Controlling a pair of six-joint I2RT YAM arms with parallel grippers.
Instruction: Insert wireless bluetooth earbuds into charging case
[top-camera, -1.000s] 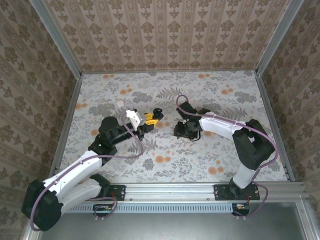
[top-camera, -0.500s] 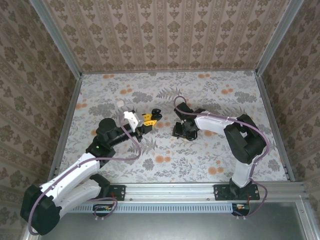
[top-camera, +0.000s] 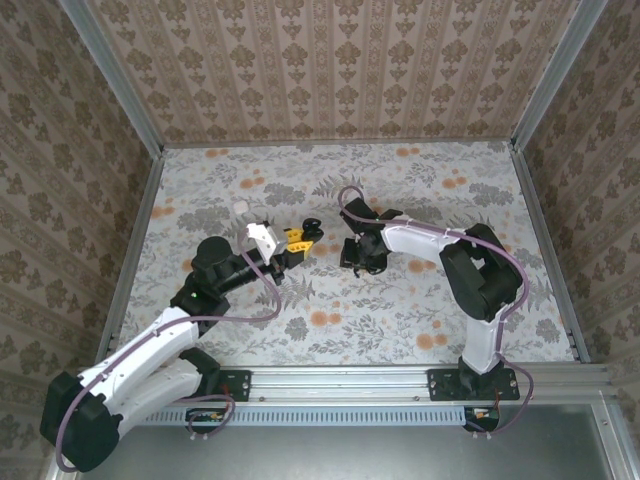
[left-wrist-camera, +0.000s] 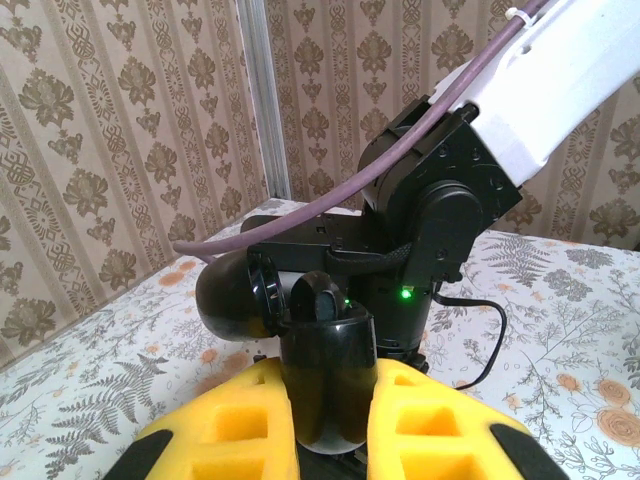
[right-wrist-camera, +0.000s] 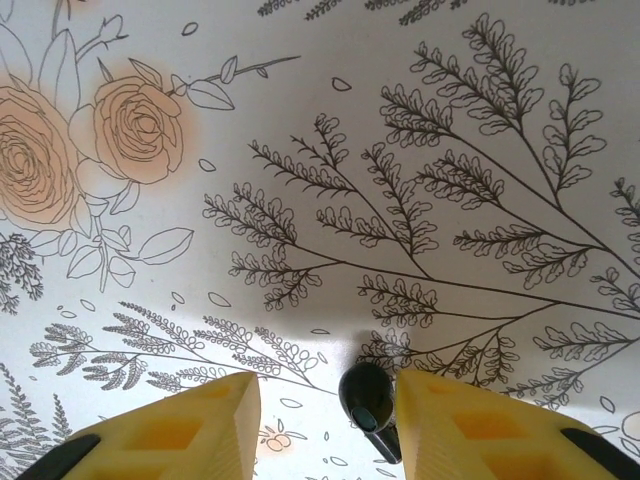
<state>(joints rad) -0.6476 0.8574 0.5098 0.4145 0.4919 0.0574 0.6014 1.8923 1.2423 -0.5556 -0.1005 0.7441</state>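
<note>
The left gripper (left-wrist-camera: 332, 410) is clamped on the charging case (left-wrist-camera: 325, 345), its yellow fingers (left-wrist-camera: 235, 425) tight on either side and the lid (left-wrist-camera: 232, 296) open just beyond them. A rounded black lump (left-wrist-camera: 320, 293) sits in the case's mouth, probably one earbud already seated, though I cannot be sure. The right gripper (right-wrist-camera: 328, 400) hangs over the floral table (right-wrist-camera: 420, 150) with its fingers apart. An earbud (right-wrist-camera: 367, 405) lies between them, close against one pad with a gap on the other side — not yet pinched. Gripping, carrying and seating it are left.

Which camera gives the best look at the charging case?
The left wrist view: the charging case stands close up, lid open, clamped in the left gripper. In the top external view the case is a small dark blob at that gripper's tip.
</note>
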